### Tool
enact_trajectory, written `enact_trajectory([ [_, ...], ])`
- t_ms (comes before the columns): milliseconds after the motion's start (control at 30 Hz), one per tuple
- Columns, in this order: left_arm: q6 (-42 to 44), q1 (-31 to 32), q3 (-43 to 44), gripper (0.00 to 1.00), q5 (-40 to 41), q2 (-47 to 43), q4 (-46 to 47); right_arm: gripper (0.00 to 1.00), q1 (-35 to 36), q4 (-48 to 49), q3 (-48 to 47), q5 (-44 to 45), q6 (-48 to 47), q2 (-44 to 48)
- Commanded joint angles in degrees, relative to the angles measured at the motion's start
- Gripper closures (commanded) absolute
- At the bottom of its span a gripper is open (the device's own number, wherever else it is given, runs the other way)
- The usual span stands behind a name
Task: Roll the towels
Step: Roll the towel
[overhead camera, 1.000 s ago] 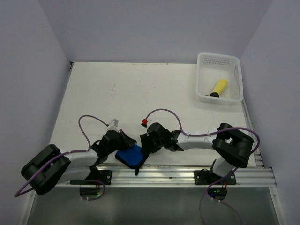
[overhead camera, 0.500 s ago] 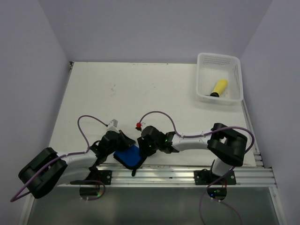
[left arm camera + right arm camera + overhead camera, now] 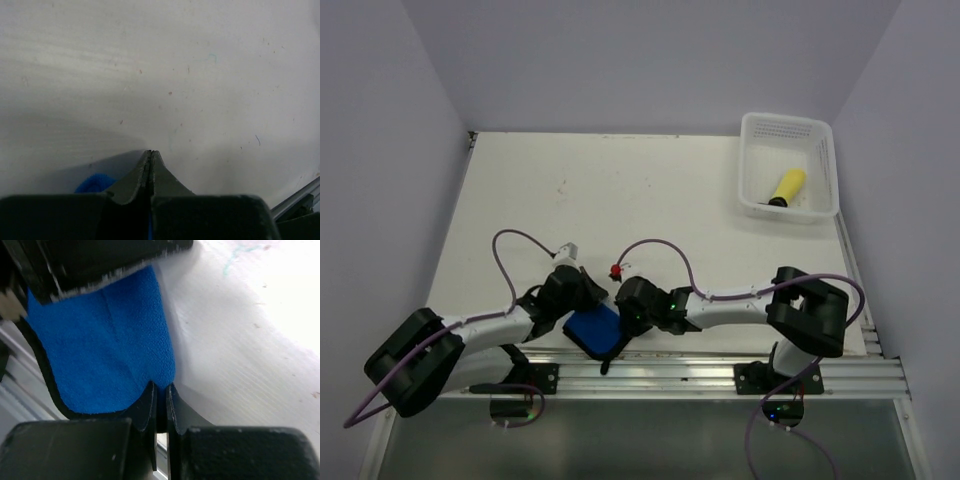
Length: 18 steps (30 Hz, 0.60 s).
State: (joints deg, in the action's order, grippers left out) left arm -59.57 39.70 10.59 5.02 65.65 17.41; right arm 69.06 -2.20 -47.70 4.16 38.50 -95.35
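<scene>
Lower centre: blue towel (image 3: 597,329) at table (image 3: 620,190) near edge, open room above. Arms low; right gripper (image 3: 161,391) pinching towel edge, left gripper (image 3: 151,155) clenched.

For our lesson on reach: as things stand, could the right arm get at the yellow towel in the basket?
Probably not yet. The yellow towel lies uncovered in the open white basket, but the right gripper is shut on the blue towel.

White arms (image 3: 732,297) with black joints (image 3: 807,312), purple cables (image 3: 658,243), black left hand (image 3: 151,152) and right hand (image 3: 160,386).
</scene>
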Motion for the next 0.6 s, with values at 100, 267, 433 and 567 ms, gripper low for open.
enact_trajectory([
  [100, 10.8, -5.8, 14.5, 0.90, 0.8, 7.0, -6.9, 1.00, 1.7, -3.4, -0.4, 17.1, 1.1, 1.8],
  [267, 15.5, -10.3, 25.3, 0.91, -3.3, 12.0, -9.7, 1.00, 1.9, -4.0, -2.9, 24.7, 0.7, 1.0],
  [433, 17.5, -10.5, 31.4, 0.86, -4.7, 14.2, -11.5, 1.00, 3.7, -5.5, -5.2, 35.7, -0.1, -0.5],
  [567, 17.2, -10.5, 31.7, 0.85, -7.0, 15.1, -10.6, 1.00, 5.5, -9.7, -9.8, 40.1, -2.3, -4.0],
])
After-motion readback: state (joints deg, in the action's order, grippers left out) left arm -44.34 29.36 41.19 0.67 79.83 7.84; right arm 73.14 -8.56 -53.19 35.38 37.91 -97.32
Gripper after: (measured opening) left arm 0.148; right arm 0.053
